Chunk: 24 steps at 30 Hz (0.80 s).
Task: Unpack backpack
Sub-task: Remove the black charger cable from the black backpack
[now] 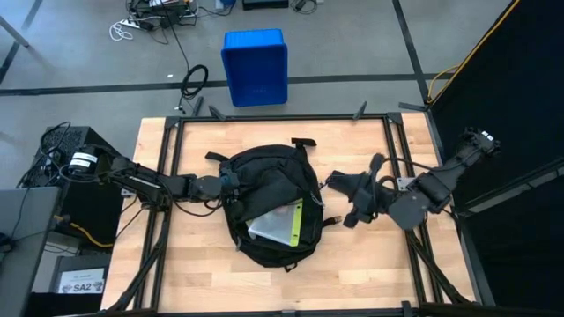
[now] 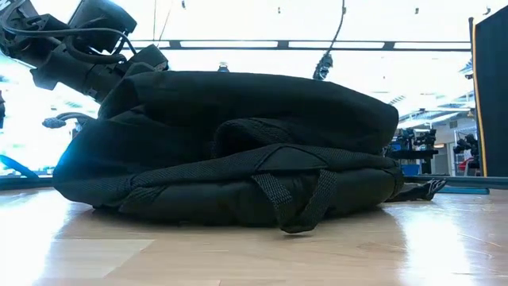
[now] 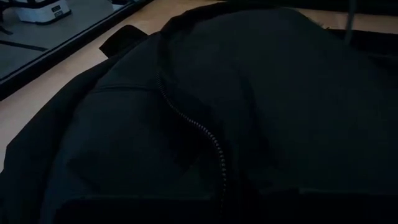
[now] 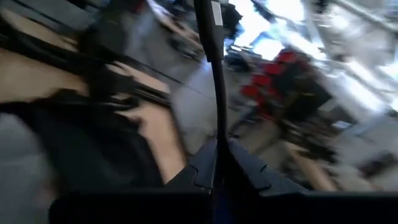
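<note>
The black backpack (image 1: 269,180) lies flat on the middle of the wooden table (image 1: 176,264). Its opening gapes on the near right side, where a flat silver item with a yellow-green edge (image 1: 280,224) shows inside. My left gripper (image 1: 231,187) is at the backpack's left edge, and its wrist view is filled with black fabric and a zipper line (image 3: 205,134). My right gripper (image 1: 331,183) is just right of the backpack, shut on a thin black cable (image 4: 217,93). In the low view the backpack (image 2: 238,143) rests on its broad side, with a webbing loop (image 2: 298,199) hanging in front. My right gripper pinches a thin black cable (image 4: 217,146) between its two shut fingers, with the fingers lying along it. The cable runs away from the fingertips. It is not joined to the backpack.
A blue plastic bin (image 1: 256,66) stands on the floor beyond the table's far edge. Loose black straps lie at the backpack's far side (image 1: 303,142) and near right (image 1: 332,220). Bare wood shows along the near edge and at the left and right sides.
</note>
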### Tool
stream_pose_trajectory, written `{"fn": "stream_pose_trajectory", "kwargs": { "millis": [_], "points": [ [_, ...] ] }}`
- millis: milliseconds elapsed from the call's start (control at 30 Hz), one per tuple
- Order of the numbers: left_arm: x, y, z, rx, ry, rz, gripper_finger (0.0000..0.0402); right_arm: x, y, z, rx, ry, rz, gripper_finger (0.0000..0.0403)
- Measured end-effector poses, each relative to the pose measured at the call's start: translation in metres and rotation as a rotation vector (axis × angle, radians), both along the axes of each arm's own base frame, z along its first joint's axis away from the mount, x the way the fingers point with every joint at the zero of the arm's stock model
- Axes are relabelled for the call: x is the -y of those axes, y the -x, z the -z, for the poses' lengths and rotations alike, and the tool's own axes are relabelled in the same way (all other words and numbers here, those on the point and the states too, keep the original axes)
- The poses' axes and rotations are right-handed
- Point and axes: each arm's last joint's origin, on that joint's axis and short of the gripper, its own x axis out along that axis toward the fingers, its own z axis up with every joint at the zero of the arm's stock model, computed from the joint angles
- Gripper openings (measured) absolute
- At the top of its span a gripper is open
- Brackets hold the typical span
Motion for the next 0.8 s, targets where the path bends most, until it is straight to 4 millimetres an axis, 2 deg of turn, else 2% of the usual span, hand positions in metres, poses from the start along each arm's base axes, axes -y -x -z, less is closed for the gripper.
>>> {"fn": "stream_pose_trajectory", "kwargs": {
  "millis": [300,633,800],
  "points": [
    [0.000,0.000,0.000,0.000,0.000,0.000,0.0000,0.008,0.003,-0.002,-0.040,0.189,0.257,0.0000],
    [0.000,0.000,0.000,0.001,0.000,0.000,0.0000,0.046,-0.013,-0.005,-0.119,0.264,0.478,0.0000],
    [0.000,0.000,0.000,0.000,0.000,0.000,0.0000,0.063,-0.019,0.004,-0.182,0.282,0.500,0.0000]
  ]
}}
